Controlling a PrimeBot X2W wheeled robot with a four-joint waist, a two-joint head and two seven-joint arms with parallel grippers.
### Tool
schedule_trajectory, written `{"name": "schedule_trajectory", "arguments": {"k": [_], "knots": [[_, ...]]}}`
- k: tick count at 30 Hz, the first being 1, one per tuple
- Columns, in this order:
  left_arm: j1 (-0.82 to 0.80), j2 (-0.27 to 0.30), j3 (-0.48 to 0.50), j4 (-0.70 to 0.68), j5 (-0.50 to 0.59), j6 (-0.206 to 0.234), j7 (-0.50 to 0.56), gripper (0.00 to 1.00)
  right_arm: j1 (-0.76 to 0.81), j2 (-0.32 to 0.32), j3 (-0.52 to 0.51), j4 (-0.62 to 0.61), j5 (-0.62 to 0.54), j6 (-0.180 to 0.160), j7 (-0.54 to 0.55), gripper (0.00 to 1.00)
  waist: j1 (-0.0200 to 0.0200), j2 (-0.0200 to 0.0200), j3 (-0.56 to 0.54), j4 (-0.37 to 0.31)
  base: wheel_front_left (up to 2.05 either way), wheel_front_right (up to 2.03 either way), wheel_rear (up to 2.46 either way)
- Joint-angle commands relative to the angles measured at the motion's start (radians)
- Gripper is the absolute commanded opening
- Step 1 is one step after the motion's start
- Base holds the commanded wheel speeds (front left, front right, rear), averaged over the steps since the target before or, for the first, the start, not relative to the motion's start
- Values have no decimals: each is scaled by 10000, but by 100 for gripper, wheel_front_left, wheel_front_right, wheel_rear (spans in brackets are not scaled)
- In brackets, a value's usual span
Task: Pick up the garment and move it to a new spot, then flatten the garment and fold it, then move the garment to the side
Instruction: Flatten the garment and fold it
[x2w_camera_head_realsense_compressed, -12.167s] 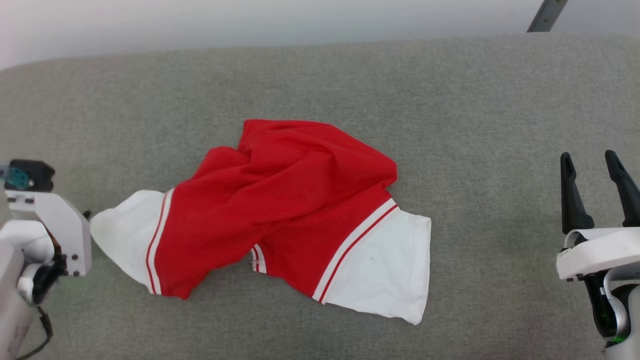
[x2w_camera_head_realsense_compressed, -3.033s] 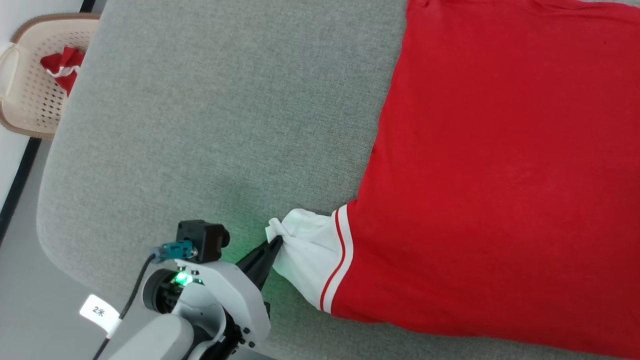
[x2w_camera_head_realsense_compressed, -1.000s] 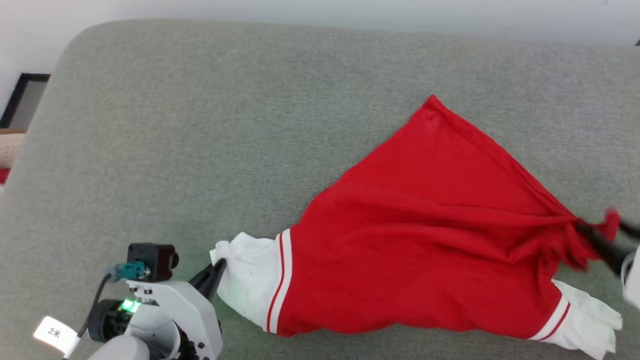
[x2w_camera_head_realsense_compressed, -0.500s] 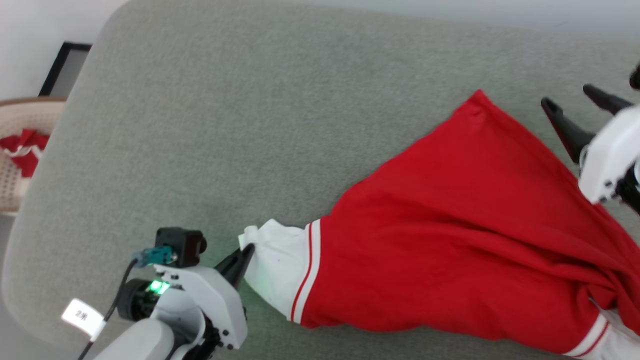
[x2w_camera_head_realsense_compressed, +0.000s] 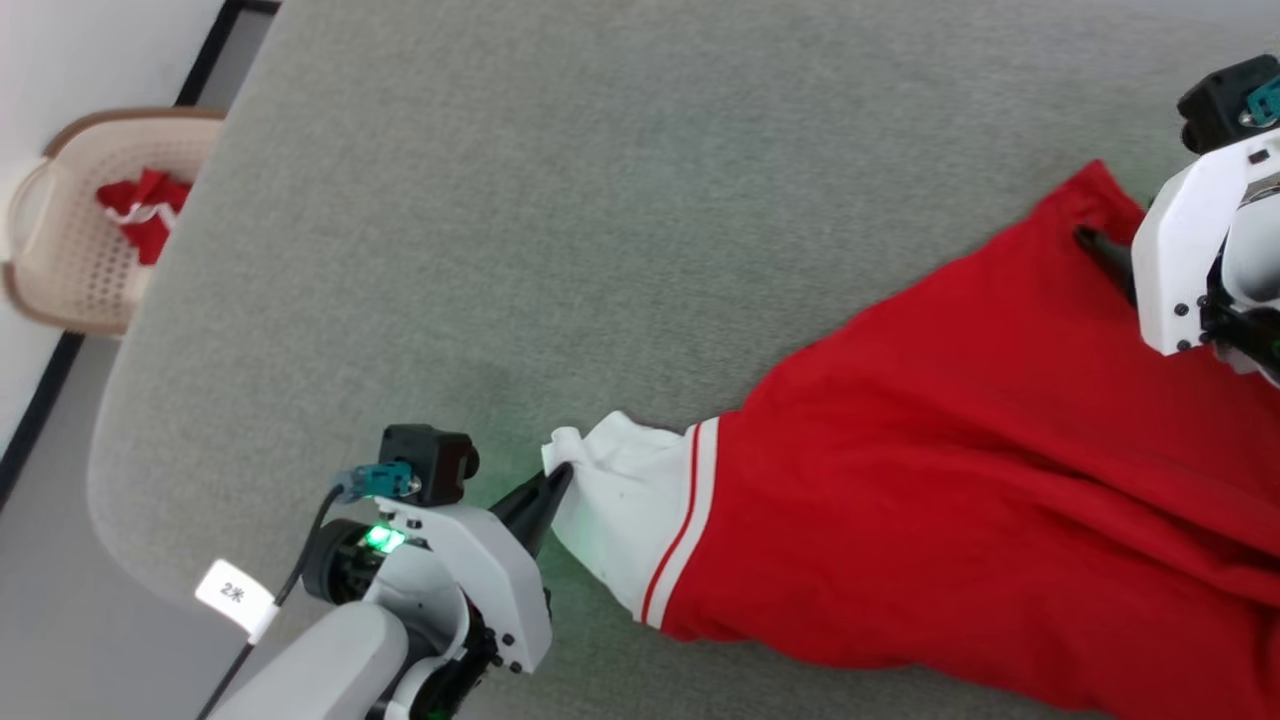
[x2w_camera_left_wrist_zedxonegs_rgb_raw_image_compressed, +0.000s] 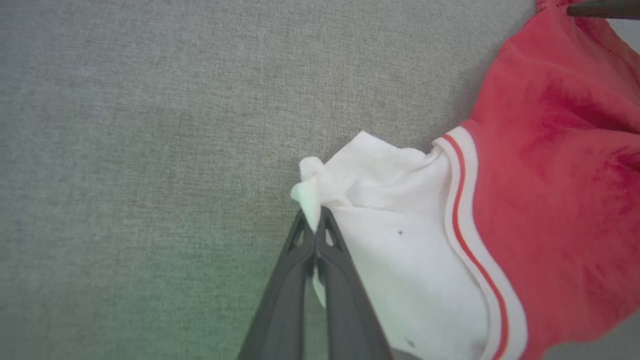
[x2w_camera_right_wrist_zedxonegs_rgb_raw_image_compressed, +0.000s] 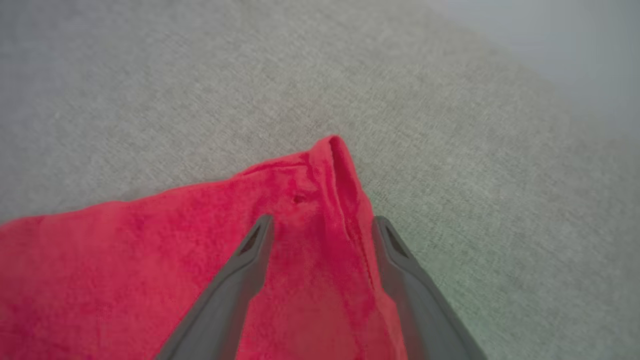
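Garment (x2w_camera_head_realsense_compressed: 950, 480) lies spread on the grey fabric surface (x2w_camera_head_realsense_compressed: 600, 200), running away from my left gripper (x2w_camera_left_wrist_zedxonegs_rgb_raw_image_compressed: 314, 220) toward my right one. My left gripper is clamped tight on the bunched cuff of the white sleeve (x2w_camera_left_wrist_zedxonegs_rgb_raw_image_compressed: 400, 240); on the left wrist view a small tuft of white cloth pokes out just past the closed tips, and more of the sleeve lies along the right side of the fingers. Beyond the sleeve, further right of that gripper, comes the red-and-white stripe trim (x2w_camera_left_wrist_zedxonegs_rgb_raw_image_compressed: 467, 215) and then the red body.

My right gripper (x2w_camera_right_wrist_zedxonegs_rgb_raw_image_compressed: 324, 220) has its jaws spread wide and grips nothing. It sits over the far red corner of the garment: the hem ridge (x2w_camera_right_wrist_zedxonegs_rgb_raw_image_compressed: 345, 190) runs up between the two fingers, the left finger is over red cloth, and the right finger is at the cloth's edge, with bare grey fabric to its right. I cannot tell whether the tips touch the cloth.

Well off to the left of my left gripper, past the surface's edge, a beige perforated basket (x2w_camera_head_realsense_compressed: 60, 290) stands on the floor with a small red cloth (x2w_camera_head_realsense_compressed: 140, 210) inside.
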Motion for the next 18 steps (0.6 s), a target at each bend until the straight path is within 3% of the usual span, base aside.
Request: {"name": "schedule_trajectory", "arguments": {"k": [1, 9, 10, 11, 18], "knots": [[-128, -64, -16, 30, 45, -64, -48, 0, -181, -56, 79, 115, 63, -16, 38, 100, 0, -1, 213, 250, 0, 0, 0], [-388, -370, -103, 493, -12, -344, -205, 0, -859, -48, 1265, 1768, 707, -16, 743, 100, 0, -1, 443, 598, 0, 0, 0], [-404, -397, -113, 549, -23, -376, -214, 0, -877, -22, 1434, 1945, 818, -16, 942, 44, 0, -1, 449, 617, 0, 0, 0], [-424, -419, -118, 607, -37, -391, -228, 0, -863, -12, 1594, 2113, 967, -16, 1184, 0, 0, -1, 446, 628, 0, 0, 0], [-501, -259, -33, 828, -133, -501, -151, 0, -1522, -136, 1914, 2634, 1207, -17, 1137, 0, 0, -1, 241, 383, 0, 0, 0]]}}
